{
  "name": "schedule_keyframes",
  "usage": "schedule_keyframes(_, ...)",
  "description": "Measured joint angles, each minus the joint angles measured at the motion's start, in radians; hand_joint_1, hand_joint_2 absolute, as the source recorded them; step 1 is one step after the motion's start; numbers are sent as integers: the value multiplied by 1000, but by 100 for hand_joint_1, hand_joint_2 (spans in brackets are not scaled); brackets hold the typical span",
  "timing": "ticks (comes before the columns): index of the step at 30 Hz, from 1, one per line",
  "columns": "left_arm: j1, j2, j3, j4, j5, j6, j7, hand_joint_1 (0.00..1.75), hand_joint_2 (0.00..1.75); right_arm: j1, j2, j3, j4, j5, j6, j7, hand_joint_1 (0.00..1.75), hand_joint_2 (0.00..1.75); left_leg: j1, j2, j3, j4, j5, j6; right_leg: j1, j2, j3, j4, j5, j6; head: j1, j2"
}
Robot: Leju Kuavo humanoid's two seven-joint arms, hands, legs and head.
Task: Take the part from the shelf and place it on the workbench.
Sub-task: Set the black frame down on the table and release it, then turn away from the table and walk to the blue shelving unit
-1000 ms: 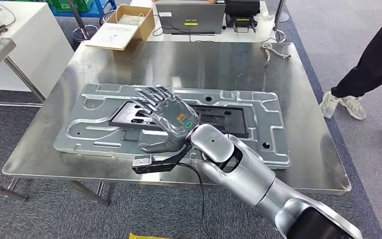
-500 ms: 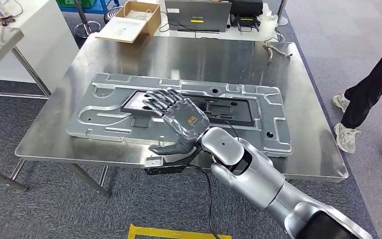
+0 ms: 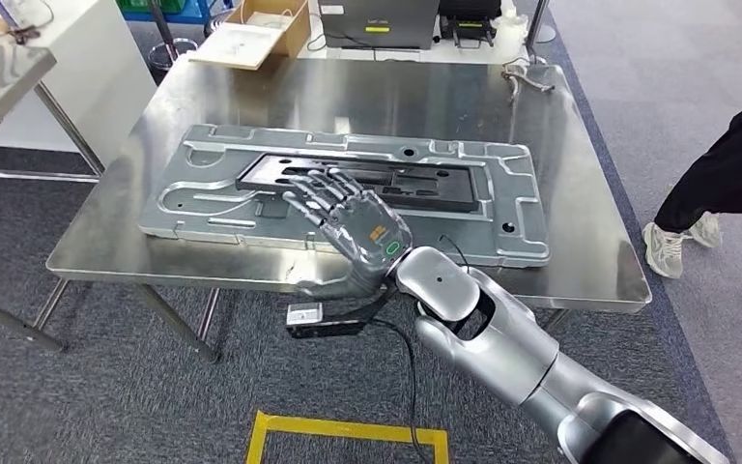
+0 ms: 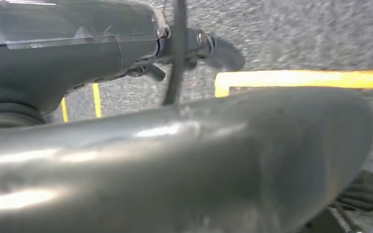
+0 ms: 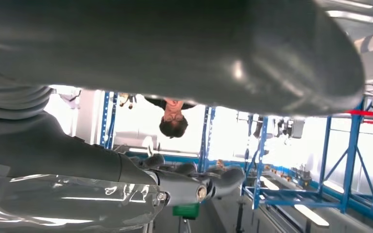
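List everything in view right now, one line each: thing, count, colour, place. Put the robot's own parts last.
Metal part: one, silver with a black inset, flat on the workbench.
Workbench: one, bare steel, centre of the head view.
Cardboard box: one, brown, open, beyond the workbench's far left corner.
Laptop: one, grey, on a table behind the workbench.
Pliers-like tool: one, metallic, far right corner of the workbench.
Floor tape: yellow, on the grey carpet near the robot.
Person: one, dark trousers and pale shoes, right of the workbench.
Right hand: grey, fingers spread, holding nothing, over the part's near edge.
Right arm: silver, entering from the lower right.
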Motion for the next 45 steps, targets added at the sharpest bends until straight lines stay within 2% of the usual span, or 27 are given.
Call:
schedule_keyframes(3,0,-1,0,0,0,0,0,0,0,1,0,1,0,0,0,0,0,0,5,0,-35,163,-146,-12,-3,-2,-45,-3,40,-7,0,0)
schedule_keyframes(4,0,-1,0,0,0,0,0,0,0,2,0,2,0,0,0,0,0,0,6,0,-38,216,-164,-16,-3,-3,-63,-1,53,-5,0,0)
schedule_keyframes(6,-1,-1,0,0,0,0,0,0,0,5,0,3,0,0,0,0,0,0,8,0,-7,245,-131,-22,-4,-3,-103,7,77,0,0,0)
schedule_keyframes(7,-1,-1,0,0,0,0,0,0,0,6,0,3,0,0,0,0,0,0,10,0,32,210,-102,-24,-6,-3,-121,13,87,5,0,0)
schedule_keyframes(8,-2,-1,0,0,0,0,0,0,0,7,0,3,0,0,0,0,0,0,11,0,84,148,-94,-25,-7,-3,-138,21,96,10,0,0)
schedule_keyframes(10,-5,1,0,0,4,0,1,0,0,6,3,3,-1,0,1,0,0,0,7,-2,174,17,-120,-17,-6,-4,-158,34,112,22,0,0)
schedule_keyframes(11,-6,2,0,0,9,1,2,0,0,5,7,4,-1,0,2,0,0,0,4,-3,195,-20,-137,-9,-6,-5,-161,36,121,28,0,0)
schedule_keyframes(13,-6,4,0,0,18,1,6,0,0,3,19,7,5,0,6,0,0,0,2,-2,190,-32,-128,11,-6,-5,-163,31,138,39,0,0)
schedule_keyframes(14,-7,5,0,0,20,1,8,0,0,2,24,10,9,1,8,0,0,0,3,0,182,-33,-117,20,-8,-3,-169,36,130,44,0,0)
schedule_keyframes(15,-7,6,0,0,22,0,10,0,0,2,28,12,13,1,10,0,0,0,5,2,171,-35,-103,30,-9,-1,-180,57,99,49,0,0)
schedule_keyframes(18,-8,8,0,0,25,0,11,0,0,2,33,17,22,2,10,0,0,0,4,5,121,-34,-60,47,-12,2,-229,228,-55,57,0,0)
schedule_keyframes(19,-7,8,0,0,26,0,11,0,0,2,34,19,24,2,10,0,0,0,3,6,103,-33,-47,47,-12,2,-237,289,-79,58,0,0)
schedule_keyframes(21,-7,8,0,0,27,0,11,0,0,3,35,21,29,2,10,0,0,0,0,6,68,-31,-22,47,-11,2,-213,330,-58,55,0,0)
schedule_keyframes(23,-7,8,0,0,27,0,11,0,0,2,38,23,33,2,9,0,0,0,-4,5,40,-30,2,45,-5,3,-119,240,-18,39,0,0)
schedule_keyframes(25,-7,7,0,0,27,0,11,0,0,-4,46,23,34,3,9,0,0,0,-8,5,24,-29,21,38,3,3,4,85,-35,21,0,0)
schedule_keyframes(27,-6,7,0,0,27,0,11,0,0,-9,52,23,35,3,8,0,0,0,-8,6,18,-34,43,28,10,3,59,-2,-56,15,0,0)
schedule_keyframes(29,-4,9,0,1,27,0,11,0,0,-7,53,23,38,3,8,0,0,0,-6,6,12,-41,56,17,8,1,51,-17,-36,11,0,0)
schedule_keyframes(30,-3,9,0,1,27,0,12,0,0,-6,53,23,41,4,9,0,0,0,-5,5,5,-32,40,11,6,-2,42,-22,-22,6,0,0)
schedule_keyframes(32,-1,10,0,1,22,0,13,0,0,-3,52,23,44,4,8,2,0,0,-1,4,-24,43,-51,3,1,-5,14,-26,7,-2,0,0)
schedule_keyframes(34,-2,10,-4,1,10,2,14,0,0,10,40,20,43,5,2,5,0,0,1,4,-52,173,-139,-6,0,-6,-22,-22,33,-3,0,0)
schedule_keyframes(35,-3,9,-9,1,4,4,14,0,0,23,27,17,39,5,-4,7,0,0,3,5,-54,224,-148,-9,0,-7,-42,-19,46,0,0,0)
schedule_keyframes(36,-3,8,-15,1,-2,8,14,0,0,39,8,12,33,6,-11,7,0,0,6,5,-43,250,-132,-13,-2,-9,-62,-14,58,4,0,0)
schedule_keyframes(38,-1,3,-25,1,-9,17,12,0,0,73,-37,-5,16,6,-26,5,0,0,13,5,25,207,-77,-21,-7,-12,-103,3,78,15,0,0)
schedule_keyframes(39,-2,1,-29,1,-11,20,11,0,0,88,-57,-16,7,6,-33,3,0,0,15,3,80,144,-79,-25,-8,-12,-123,15,85,22,0,0)
schedule_keyframes(41,-4,-3,-38,1,-10,24,10,0,0,115,-88,-39,-6,6,-44,0,0,0,14,-1,162,24,-122,-16,-8,-11,-150,37,99,36,0,0)
schedule_keyframes(43,-4,-8,-46,1,-7,28,11,0,0,143,-115,-60,-12,6,-53,0,0,0,8,-3,176,-17,-143,7,-7,-11,-156,39,117,50,0,0)
schedule_keyframes(45,-4,-13,-49,1,-2,31,15,0,0,180,-145,-79,-13,6,-60,0,0,0,8,1,162,-16,-123,28,-12,-8,-164,45,104,63,0,0)
